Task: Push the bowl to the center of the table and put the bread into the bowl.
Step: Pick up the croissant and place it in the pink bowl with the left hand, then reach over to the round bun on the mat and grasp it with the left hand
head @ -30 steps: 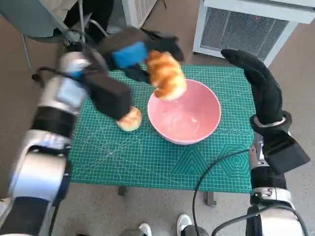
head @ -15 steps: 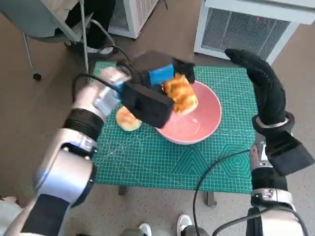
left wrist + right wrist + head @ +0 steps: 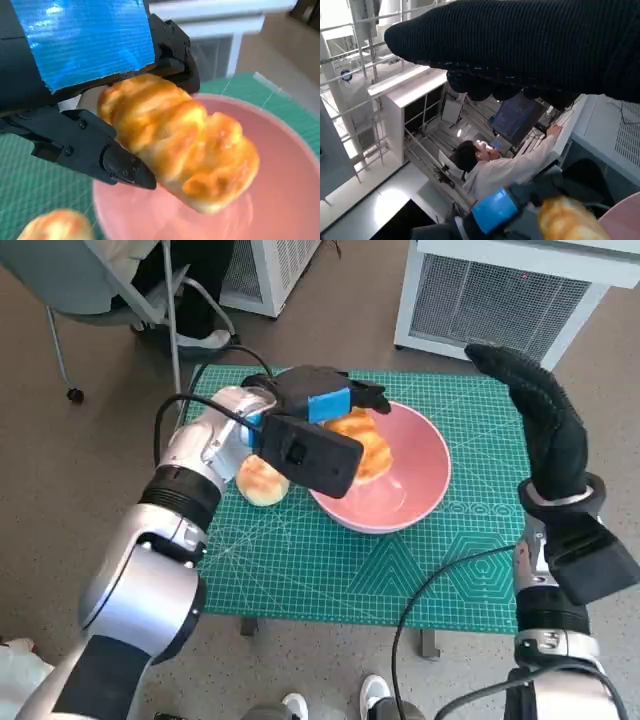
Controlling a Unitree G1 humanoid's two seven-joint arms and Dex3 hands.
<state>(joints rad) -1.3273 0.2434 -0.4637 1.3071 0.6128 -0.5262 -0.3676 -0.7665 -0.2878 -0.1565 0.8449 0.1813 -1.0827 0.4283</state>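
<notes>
Right now the black left hand w/ blue tape over its back point(image 3: 325, 400) grips a long golden braided bread loaf point(image 3: 185, 150), fingers closed round one end; the loaf's free end hangs over the inside of the pink round bowl point(image 3: 415, 485), low but, as far as I can tell, not yet resting on the bottom. The bowl sits roughly mid-table on the green gridded cutting mat point(image 3: 300, 570). A second, small round golden bun point(image 3: 262, 480) lies on the mat just beside the bowl's rim, under the left forearm. The right hand in the black knitted glove point(image 3: 540, 410) is raised near the mat's far right corner, holding nothing; fingers look extended, but how far apart they are I can't tell. Risks, as I judge them: the loaf is gripped at one end only, so it could tip out over the rim if released too near the near wall; a finger catching the rim on the way out could drag or tilt the bowl off centre; the forearm could nudge the bun. Re writing: no readable brand, label or text on bread, bowl or mat; the mat shows only printed lines.
</notes>
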